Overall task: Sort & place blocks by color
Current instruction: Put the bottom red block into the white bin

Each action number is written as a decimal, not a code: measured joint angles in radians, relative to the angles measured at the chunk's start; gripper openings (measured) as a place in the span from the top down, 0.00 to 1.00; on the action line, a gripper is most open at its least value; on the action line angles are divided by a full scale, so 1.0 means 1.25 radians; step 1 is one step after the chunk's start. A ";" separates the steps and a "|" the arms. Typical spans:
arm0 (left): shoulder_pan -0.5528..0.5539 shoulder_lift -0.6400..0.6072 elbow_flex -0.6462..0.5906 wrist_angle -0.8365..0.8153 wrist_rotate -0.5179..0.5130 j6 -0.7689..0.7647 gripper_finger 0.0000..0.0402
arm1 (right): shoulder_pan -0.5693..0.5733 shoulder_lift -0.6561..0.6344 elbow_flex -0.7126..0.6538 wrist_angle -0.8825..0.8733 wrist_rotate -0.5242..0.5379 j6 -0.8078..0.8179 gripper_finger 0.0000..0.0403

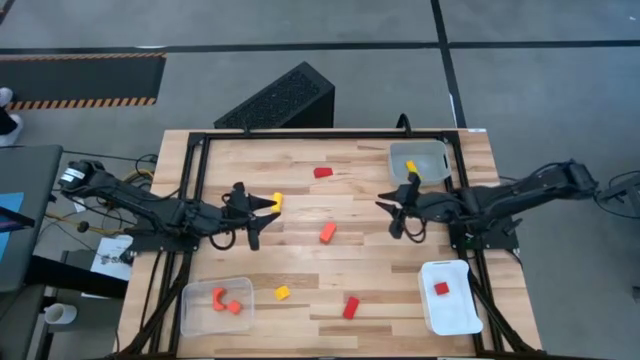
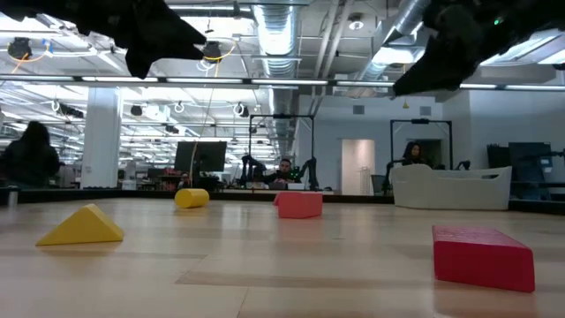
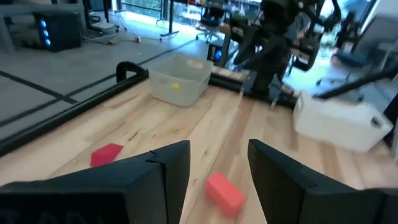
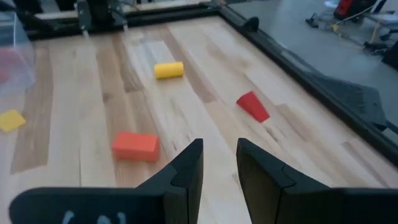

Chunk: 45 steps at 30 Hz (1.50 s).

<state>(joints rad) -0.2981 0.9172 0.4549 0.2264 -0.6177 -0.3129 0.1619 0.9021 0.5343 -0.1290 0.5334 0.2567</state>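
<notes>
Both my left hand (image 1: 262,215) and right hand (image 1: 397,212) hover part-open and empty above the counter (image 1: 300,260), so next I drop onto the orange block (image 1: 327,233) between them.

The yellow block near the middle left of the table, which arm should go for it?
Left, probably. The left end effector hovers right beside that yellow block, empty; the right end effector hangs across the table.

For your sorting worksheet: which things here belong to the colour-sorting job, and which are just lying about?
Job: red blocks, orange blocks, yellow blocks, three trays.
Lying about: black box beyond the table, cup at its left.
</notes>
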 joint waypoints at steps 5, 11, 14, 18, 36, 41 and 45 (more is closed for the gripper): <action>0.000 -0.027 0.000 -0.022 0.000 0.017 0.63 | -0.040 0.069 0.005 0.009 -0.043 0.003 0.70; 0.000 -0.031 0.000 -0.042 -0.064 0.008 0.63 | -0.061 0.129 0.026 0.010 -0.049 0.003 0.70; 0.000 -0.018 0.000 -0.055 -0.118 -0.033 0.63 | -0.064 0.152 0.037 0.010 -0.049 -0.003 0.70; 0.000 -0.011 0.000 -0.069 -0.133 -0.072 0.63 | -0.064 0.173 0.040 0.013 -0.049 -0.014 0.70; 0.000 -0.011 0.000 -0.098 -0.138 -0.074 0.63 | -0.075 0.185 0.041 0.108 -0.049 -0.019 0.70; 0.000 -0.011 0.000 -0.102 -0.137 -0.076 0.63 | -0.079 0.185 0.041 0.138 -0.050 -0.035 0.70; 0.000 -0.011 0.000 -0.102 -0.131 -0.087 0.63 | -0.080 0.185 0.041 0.143 -0.049 -0.036 0.70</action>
<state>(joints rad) -0.2985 0.9035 0.4549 0.0990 -0.7818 -0.4219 0.0623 1.1332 0.5858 0.0494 0.4717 0.2111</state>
